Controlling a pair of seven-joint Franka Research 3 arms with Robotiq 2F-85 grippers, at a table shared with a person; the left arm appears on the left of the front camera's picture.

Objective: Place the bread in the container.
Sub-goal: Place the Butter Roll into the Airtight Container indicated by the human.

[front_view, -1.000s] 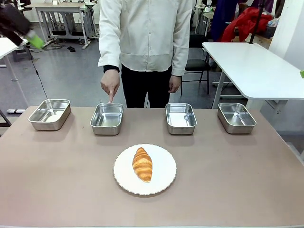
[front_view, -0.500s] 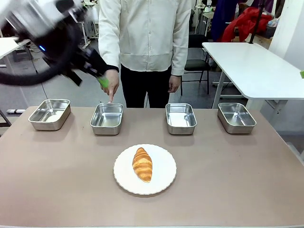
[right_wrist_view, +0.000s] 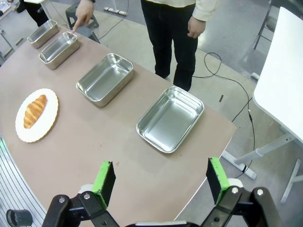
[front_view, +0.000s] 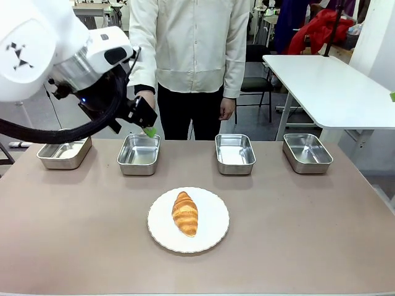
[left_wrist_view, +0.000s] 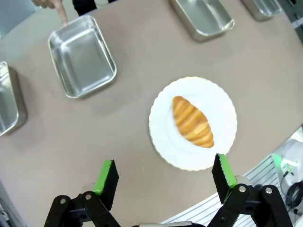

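the robot's left gripper has swung in from the table's far left edge within the past second and now hangs high over the row of 4 steel pans, in front of the person's pointing hand. its jaws stand wide apart with nothing between them. in its wrist view the green pads frame the near side of the white plate from well above.

the bread, a golden croissant, has not moved. it lies along the middle of the plate, at the centre of the brown table, nearer the robot than the pans. the plate and all 4 pans sit where they were a second ago.

the person's forefinger stays at the far rim of the 2nd pan from the robot's left, which marks it, in all likelihood, as the container. it is bare inside, as are the 3rd pan and the 4th pan. the leftmost pan is partly hidden behind the arm.

the right gripper hangs high off the table's right end, jaws also spread wide and holding nothing.

the arm's arrival suggests the reach for the croissant is under way, but no part of the task is done yet: the left gripper still has to drop to the plate, close on the bread, and carry it a short way back and left to the indicated pan.
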